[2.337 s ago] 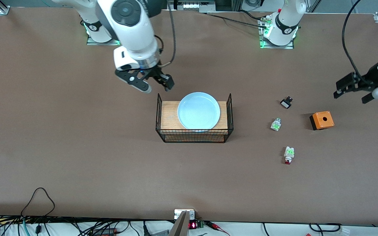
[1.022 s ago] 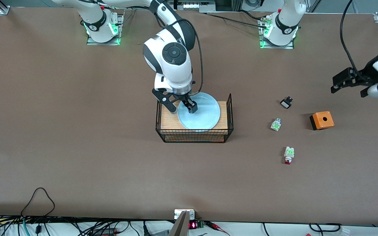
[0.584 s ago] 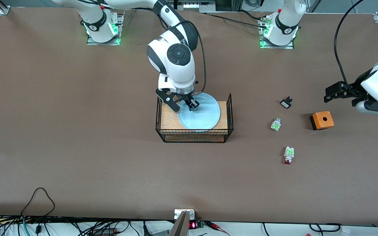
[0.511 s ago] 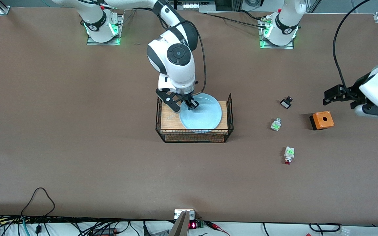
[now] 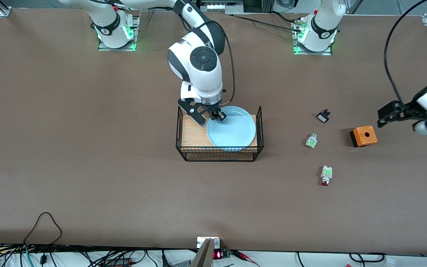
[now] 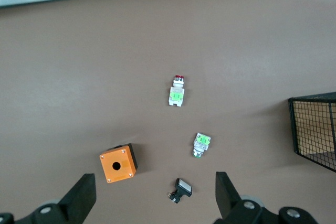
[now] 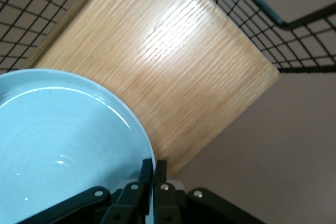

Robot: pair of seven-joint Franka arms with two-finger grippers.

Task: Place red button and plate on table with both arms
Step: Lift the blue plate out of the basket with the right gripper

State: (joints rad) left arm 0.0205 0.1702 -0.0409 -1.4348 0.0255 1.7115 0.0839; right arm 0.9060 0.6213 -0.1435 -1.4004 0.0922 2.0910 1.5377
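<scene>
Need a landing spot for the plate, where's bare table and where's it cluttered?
Bare table runs from the basket stand toward the right arm's end, and nearer the camera. Crowded: red button, clear switch part, black part and orange box, toward the left arm's end.

— What is seen under the left claw (image 5: 397, 113)?
— An orange box (image 5: 363, 136) with a black hole is seen just below it, with a small black part (image 5: 323, 116) and a clear-white part with green (image 5: 311, 141) placed farther toward the right claw (image 5: 217, 116).
— And at the right claw?
— A wooden-topped black wire basket stand (image 5: 190, 132) is found beneath it.
</scene>
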